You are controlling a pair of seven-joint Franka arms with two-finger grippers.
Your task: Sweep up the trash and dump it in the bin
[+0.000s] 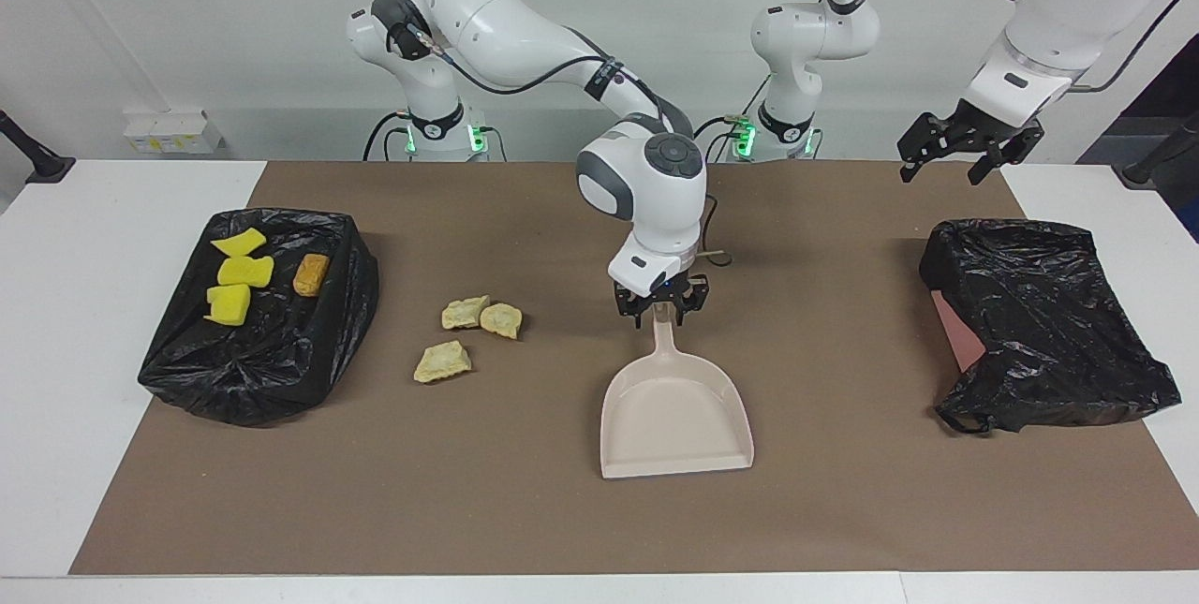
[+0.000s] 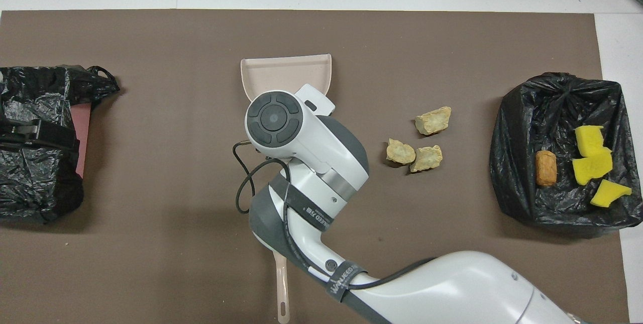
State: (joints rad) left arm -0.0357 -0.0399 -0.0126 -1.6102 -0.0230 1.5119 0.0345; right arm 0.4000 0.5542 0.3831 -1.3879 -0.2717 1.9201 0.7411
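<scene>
- The right gripper (image 1: 660, 305) is seen just above the handle of the beige dustpan (image 1: 676, 417), fingers spread to either side of it and pinching nothing — the pan lies flat on the brown mat (image 1: 562, 510) by its own weight.
- The dustpan's open mouth is turned away from the robots, so it is judged to be parked, not yet lined up with the trash.
- 3 pale tan chunks (image 1: 468, 334) lie loose on the mat, near the pan and toward the right arm's end of the table — these are judged the trash left to sweep.
- 3 yellow chunks (image 1: 236, 275) and 1 orange-brown chunk (image 1: 311, 274) rest on top of the black-bagged bin (image 1: 253, 360) at that same end.
- A second black bag (image 1: 1049, 332) lies at the left arm's end.
- The left gripper (image 1: 969, 152) hangs with fingers spread, empty, above the mat's edge near that bag; this arm is waiting.
</scene>
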